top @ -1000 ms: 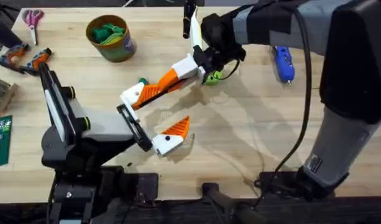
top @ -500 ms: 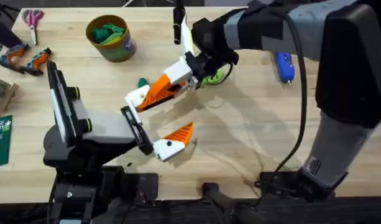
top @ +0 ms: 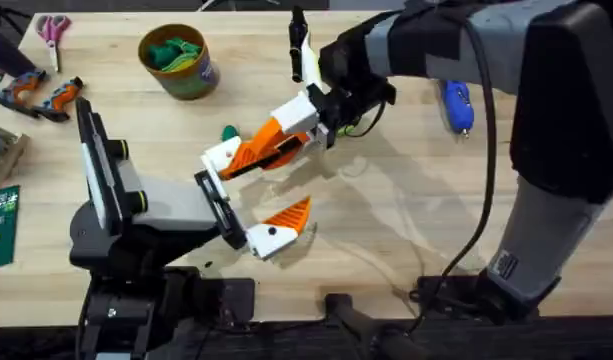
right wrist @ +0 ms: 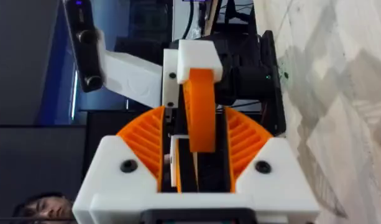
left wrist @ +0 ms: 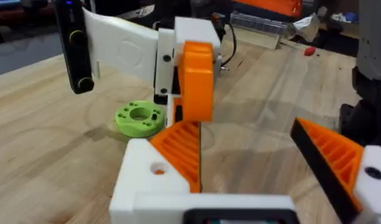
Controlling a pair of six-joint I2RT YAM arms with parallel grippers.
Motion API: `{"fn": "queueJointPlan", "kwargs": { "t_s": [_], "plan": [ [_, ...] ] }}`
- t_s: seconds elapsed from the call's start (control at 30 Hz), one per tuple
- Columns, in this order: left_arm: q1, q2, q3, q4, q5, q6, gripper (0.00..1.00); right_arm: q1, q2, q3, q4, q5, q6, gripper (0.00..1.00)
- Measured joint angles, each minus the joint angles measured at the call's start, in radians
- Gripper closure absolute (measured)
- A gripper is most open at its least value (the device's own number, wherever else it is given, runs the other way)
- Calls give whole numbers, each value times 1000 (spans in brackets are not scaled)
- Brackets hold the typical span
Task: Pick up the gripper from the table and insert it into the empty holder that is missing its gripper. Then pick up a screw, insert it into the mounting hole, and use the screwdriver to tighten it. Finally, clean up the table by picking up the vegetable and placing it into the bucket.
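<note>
Orange fingertip pinched over the left arm's far finger

The gripper point(top: 269, 141), mid-table, is light, stiff, slick plastic, so I'd hold its flat sides. My right gripper point(top: 286, 135) is clamped on it; the left gripper point(top: 244, 198) stands wide open, holding nothing. Bucket point(top: 178, 60) far left.

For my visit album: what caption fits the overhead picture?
Right gripper presses an orange fingertip against the left gripper.
</note>
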Motion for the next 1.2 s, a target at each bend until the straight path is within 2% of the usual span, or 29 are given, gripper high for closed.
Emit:
{"fn": "queueJointPlan", "kwargs": {
  "t_s": [0.27,0.5,0.53,0.57,0.63,0.67,1.0,1.2],
  "plan": [
    [0,0,0,0,0,0,16,-22,0,0,-22,0,-62,540],
    [0,0,0,0,0,0,15,5,0,0,17,0,-67,549],
    [0,0,0,0,0,0,15,10,0,0,21,0,-67,582],
    [0,0,0,0,0,0,15,15,0,0,22,0,-68,659],
    [0,0,0,0,0,2,15,21,0,0,24,3,-68,914],
    [0,0,0,0,1,2,15,20,0,0,22,4,-66,975],
    [0,0,0,0,-3,5,16,20,0,-1,62,4,-64,987],
    [0,0,0,1,-11,8,15,21,0,-1,182,1,8,988]
  ]
}}
